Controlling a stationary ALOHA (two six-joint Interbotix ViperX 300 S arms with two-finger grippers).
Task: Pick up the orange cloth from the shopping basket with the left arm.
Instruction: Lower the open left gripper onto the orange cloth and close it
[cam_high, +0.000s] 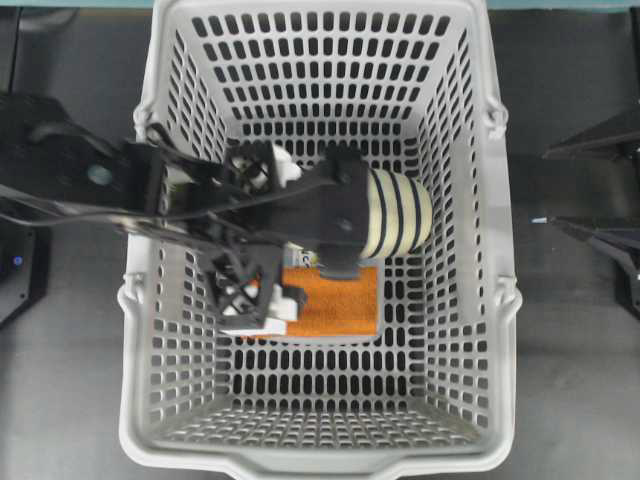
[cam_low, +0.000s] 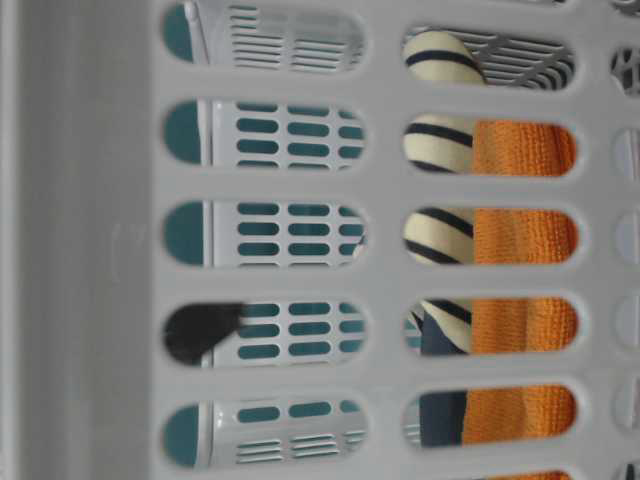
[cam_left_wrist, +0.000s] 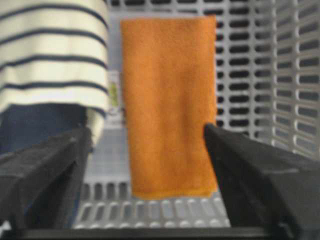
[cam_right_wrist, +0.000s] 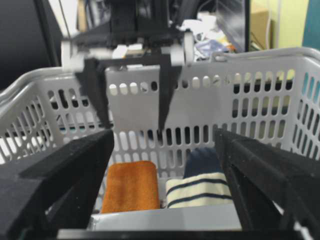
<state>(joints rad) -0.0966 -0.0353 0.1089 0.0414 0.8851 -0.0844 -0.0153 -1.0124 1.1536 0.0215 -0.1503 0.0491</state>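
Left wrist view: the left gripper (cam_left_wrist: 145, 165) hangs with its fingers (cam_left_wrist: 45, 175) spread wide, and the orange cloth (cam_left_wrist: 169, 105) lies flat on the shopping basket (cam_left_wrist: 280, 75) floor between and below them — not yet touched. The striped cloth roll (cam_left_wrist: 50, 55) sits just beside one finger. This looks like the approach step. Next, I judge, comes a straight descent so the fingertips straddle the cloth before pinching — clear of the roll. The right gripper (cam_right_wrist: 165, 175) is open too, outside the basket.
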